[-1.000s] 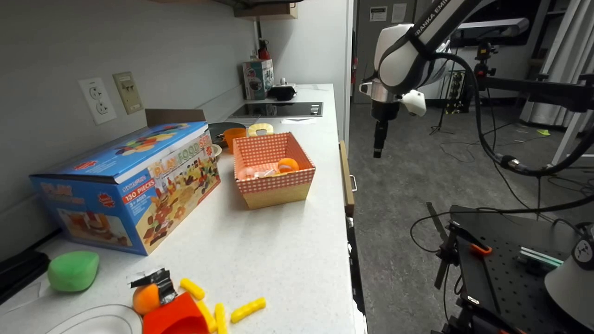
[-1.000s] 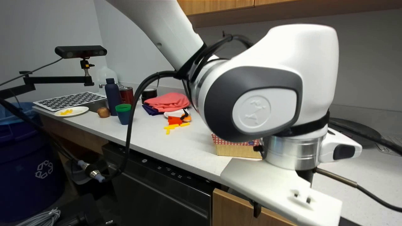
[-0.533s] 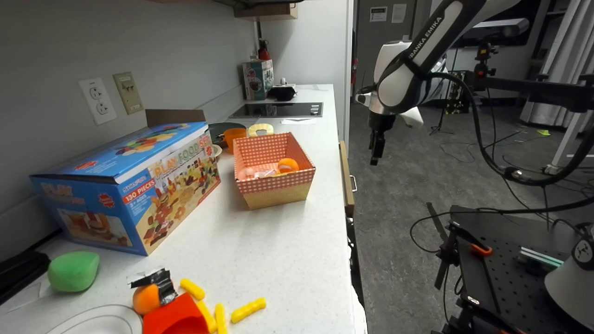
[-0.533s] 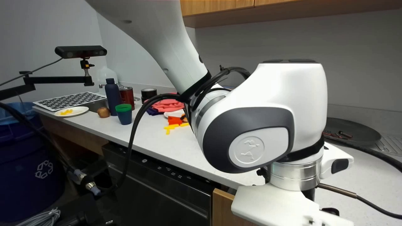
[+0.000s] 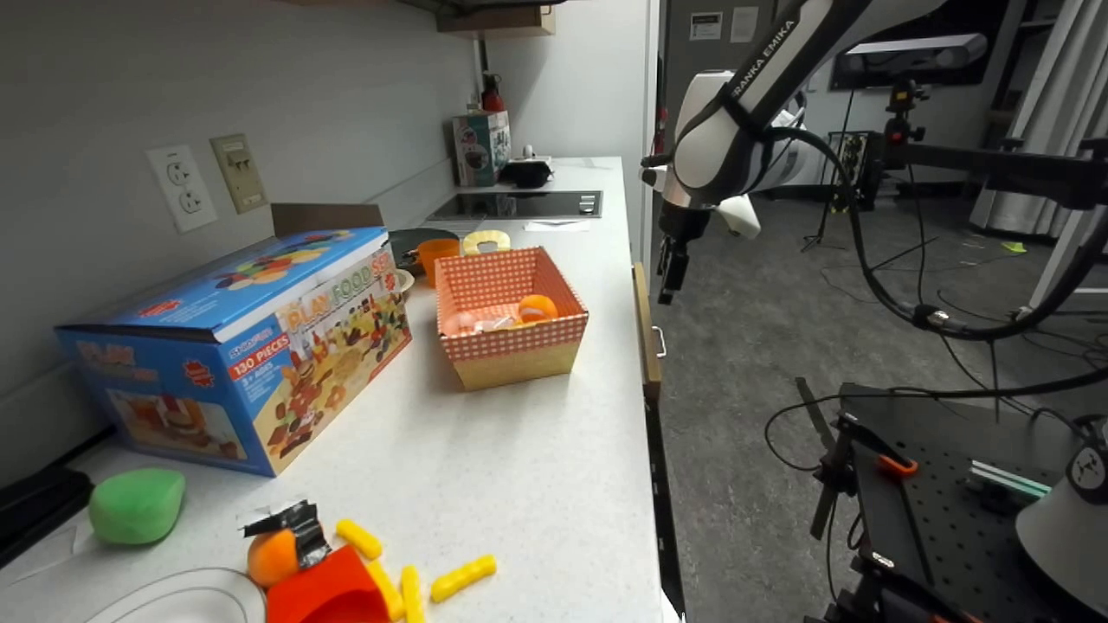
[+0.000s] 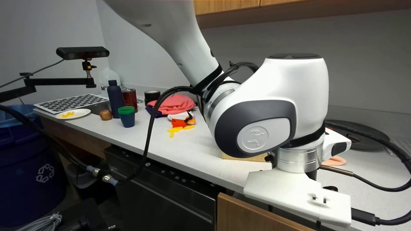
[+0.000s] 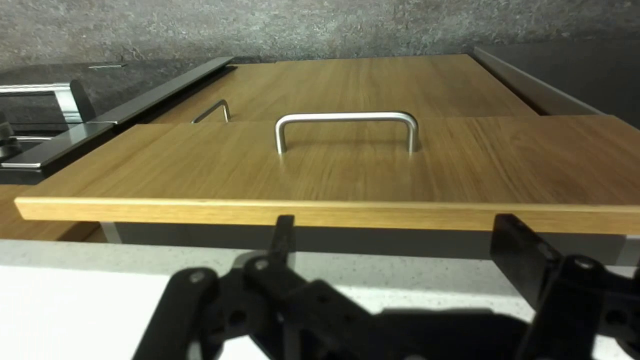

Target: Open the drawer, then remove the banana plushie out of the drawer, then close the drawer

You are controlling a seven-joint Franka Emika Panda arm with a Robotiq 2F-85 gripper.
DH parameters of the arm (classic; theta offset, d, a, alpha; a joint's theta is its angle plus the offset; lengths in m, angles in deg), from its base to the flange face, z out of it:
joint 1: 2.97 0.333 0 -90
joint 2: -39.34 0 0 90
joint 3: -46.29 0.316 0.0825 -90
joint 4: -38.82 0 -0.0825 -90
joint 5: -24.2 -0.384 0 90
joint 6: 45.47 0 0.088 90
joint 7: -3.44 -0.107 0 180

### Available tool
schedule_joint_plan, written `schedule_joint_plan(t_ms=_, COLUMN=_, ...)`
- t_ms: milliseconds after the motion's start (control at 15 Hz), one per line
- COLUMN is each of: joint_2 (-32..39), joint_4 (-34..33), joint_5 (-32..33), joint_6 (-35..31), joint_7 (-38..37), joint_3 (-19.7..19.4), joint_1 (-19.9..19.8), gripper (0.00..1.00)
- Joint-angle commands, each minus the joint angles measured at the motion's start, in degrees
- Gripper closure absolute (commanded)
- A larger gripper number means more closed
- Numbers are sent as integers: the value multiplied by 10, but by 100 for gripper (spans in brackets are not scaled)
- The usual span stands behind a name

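- Two black flat fingers [image 7: 522, 260] of the black jointed gripper [image 7: 395, 222] stand wide apart in the wrist view; tool released, pointing downward
- White-and-grey robot arm [image 6: 276, 96] above it; a flat white bracket [image 6: 295, 194] at the wrist hides most of the gripper in an exterior view
- Light-brown wood-fronted drawer [image 7: 320, 180]: partly drawn out, its front apart from the white speckled countertop [image 5: 554, 484]; contact with the fingers cannot be told
- Bow-shaped silver metal handle [image 7: 345, 116] fixed on the drawer's outer face
- Banana plushie: location cannot be told; the drawer's inside shows only as a narrow dark strip
- Light-brown wood panel [image 7: 380, 85] with a second silver handle [image 7: 209, 110] below the drawer
- Red-and-white checked basket [image 5: 519, 363] with a tan lower half, upright on the countertop near the drawer, holding a round orange piece [image 5: 537, 308] among others partly hidden
- Blue printed cardboard box [image 5: 242, 363] beside the basket, apart from it
- Red toy container [image 5: 329, 581] farther along, yellow ridged sticks [image 5: 463, 578] loose beside it
- Blue cup [image 6: 127, 118] with green rim, upright, near an upright dark-blue bottle [image 6: 115, 99]
- White round plate [image 6: 83, 112] beyond, bearing yellow pieces [image 6: 67, 114]
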Motion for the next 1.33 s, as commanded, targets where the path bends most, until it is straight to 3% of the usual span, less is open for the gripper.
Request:
schedule_joint_plan(t_ms=0, joint_2=-1, joint_4=0, joint_5=4, joint_6=1, joint_7=-4, joint_3=3, joint_1=-4, gripper=0)
schedule_joint_plan(t_ms=200, joint_2=9, joint_4=-1, joint_5=-15, joint_6=-16, joint_7=3, joint_3=10, joint_1=-12, gripper=0)
schedule_joint_plan(t_ms=267, joint_2=47, joint_4=-24, joint_5=-42, joint_6=-33, joint_7=38, joint_3=14, joint_1=-35, gripper=0)
schedule_joint_plan(t_ms=667, joint_2=105, joint_4=-61, joint_5=-125, joint_6=-75, joint_7=118, joint_3=52, joint_1=-104, gripper=0)
schedule_joint_plan(t_ms=1267, joint_2=129, joint_4=-84, joint_5=-109, joint_6=-56, joint_7=102, joint_3=74, joint_1=-140, gripper=0)
